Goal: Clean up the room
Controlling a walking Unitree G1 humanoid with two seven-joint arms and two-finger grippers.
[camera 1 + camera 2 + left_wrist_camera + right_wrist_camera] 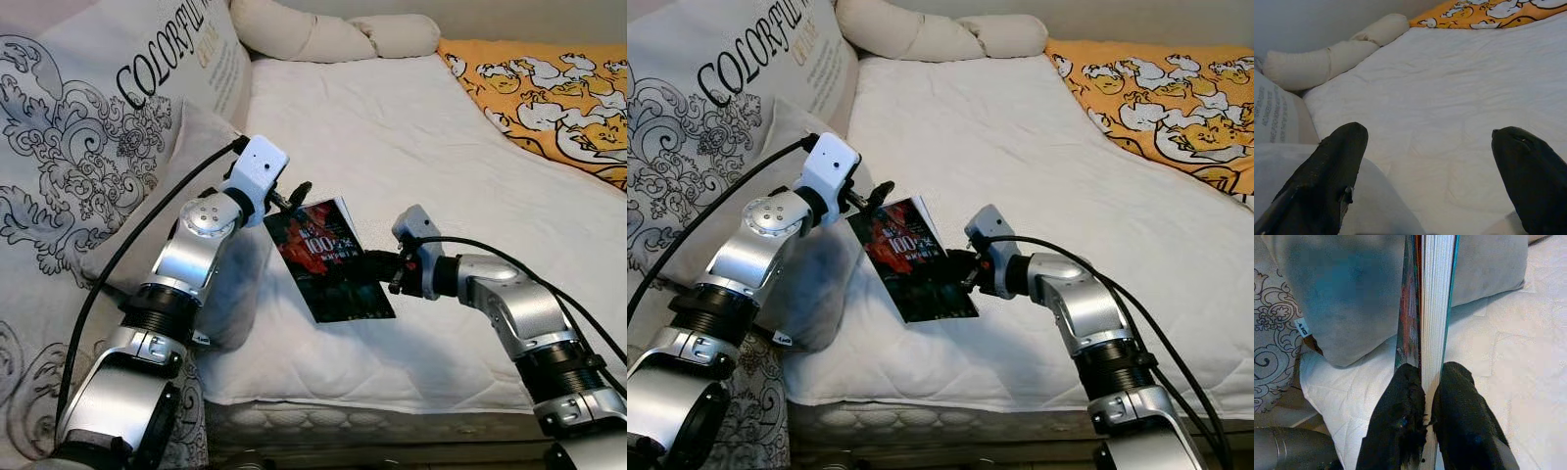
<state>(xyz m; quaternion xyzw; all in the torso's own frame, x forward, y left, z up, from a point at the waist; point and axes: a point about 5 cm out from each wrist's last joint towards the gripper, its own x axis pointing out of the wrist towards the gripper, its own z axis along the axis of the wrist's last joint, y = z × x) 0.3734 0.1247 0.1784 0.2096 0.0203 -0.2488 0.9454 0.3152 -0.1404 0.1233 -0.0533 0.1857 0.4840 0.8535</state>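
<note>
The right pincer [1422, 396] clamped a dark-covered book [328, 259] upright above the white bed [431, 147]; the left pincer [294, 196], fingers spread, hovered at its 11 o'clock corner. The cover lettering was largely unreadable.

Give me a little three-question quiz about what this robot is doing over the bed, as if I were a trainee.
1. True or false: the right gripper has its fingers closed on the book.
2. How are the left gripper and its fingers set: A) spread apart, holding nothing, B) pinching the book, C) gripping a pillow?
3. What pattern covers the orange blanket at the bed's far right corner?

Key
1. True: the page edge sits pinched between them.
2. A
3. White cartoon figures.
</note>
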